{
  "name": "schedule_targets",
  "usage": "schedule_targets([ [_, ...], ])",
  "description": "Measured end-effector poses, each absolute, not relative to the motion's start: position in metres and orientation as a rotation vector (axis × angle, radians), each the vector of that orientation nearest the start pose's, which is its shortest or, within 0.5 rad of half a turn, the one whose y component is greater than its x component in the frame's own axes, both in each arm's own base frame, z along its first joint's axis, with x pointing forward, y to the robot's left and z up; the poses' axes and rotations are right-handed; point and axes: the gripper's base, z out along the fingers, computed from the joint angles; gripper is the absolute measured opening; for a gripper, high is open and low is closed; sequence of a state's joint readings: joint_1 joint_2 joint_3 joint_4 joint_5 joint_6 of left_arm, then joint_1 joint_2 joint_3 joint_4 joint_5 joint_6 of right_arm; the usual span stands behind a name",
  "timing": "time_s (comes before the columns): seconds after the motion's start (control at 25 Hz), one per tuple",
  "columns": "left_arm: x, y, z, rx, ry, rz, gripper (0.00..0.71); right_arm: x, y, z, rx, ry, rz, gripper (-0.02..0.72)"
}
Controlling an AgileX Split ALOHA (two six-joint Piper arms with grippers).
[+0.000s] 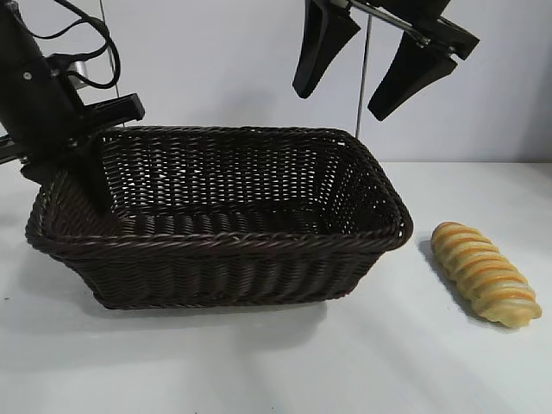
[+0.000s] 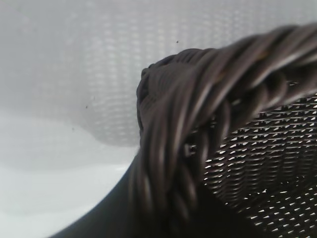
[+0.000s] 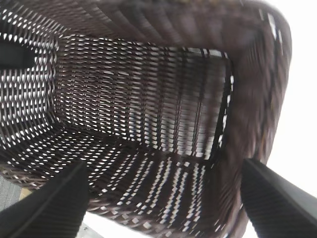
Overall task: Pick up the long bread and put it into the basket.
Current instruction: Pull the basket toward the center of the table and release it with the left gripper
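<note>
Wicker: the basket, dark brown and woven, stands on the white worktop and takes up the middle of the scene; its inside looks empty.
Bread location: the long bread lies on the worktop just beside the basket's right end, apart from it and untouched by either hand.
Left hand: the left hand points steeply down at the basket's left end, at or just inside the braided rim; it is nearly clenched, and the rim is gripped between its fingers. Its wrist view is filled by the rim, very close.
Right hand: the right hand hangs above the basket's rear right corner, tilted downward, its fingers spread wide and empty. Its wrist view looks straight into the basket, not at the loaf.
Risk, basket: with the left hand gripping the rim, a further push could probably shove or tip the basket, perhaps toward the loaf.
Risk, reach: the loaf sits outside and to the right of the right hand, so a straight descent would likely land in the basket or on its rim.
Risk, grasp: the loaf is rounded and ridged; a pinch near one end could let it swing or slip.
Task state: not yet begun on the bread, as far as can be judged.
</note>
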State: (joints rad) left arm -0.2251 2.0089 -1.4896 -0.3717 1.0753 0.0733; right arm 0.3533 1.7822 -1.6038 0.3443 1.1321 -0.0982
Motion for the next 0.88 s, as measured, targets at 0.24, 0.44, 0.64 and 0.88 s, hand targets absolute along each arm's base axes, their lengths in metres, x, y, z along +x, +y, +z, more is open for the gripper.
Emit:
schedule_targets([
  [0.24, 0.386, -0.111, 0.189, 0.205, 3.046, -0.518, 0.101, 0.347, 0.158, 0.309, -0.499, 2.749, 0.534, 0.601],
  [0.44, 0.391, -0.096, 0.189, 0.137, 3.032, -0.520, 0.101, 0.347, 0.158, 0.309, -0.499, 2.749, 0.534, 0.601],
  [0.64, 0.392, -0.094, 0.190, 0.146, 3.019, -0.537, 0.101, 0.347, 0.158, 0.309, -0.499, 2.749, 0.534, 0.601],
  [0.88, 0.393, -0.097, 0.190, 0.175, 2.999, -0.573, 0.101, 0.347, 0.158, 0.309, -0.498, 2.748, 0.534, 0.601],
])
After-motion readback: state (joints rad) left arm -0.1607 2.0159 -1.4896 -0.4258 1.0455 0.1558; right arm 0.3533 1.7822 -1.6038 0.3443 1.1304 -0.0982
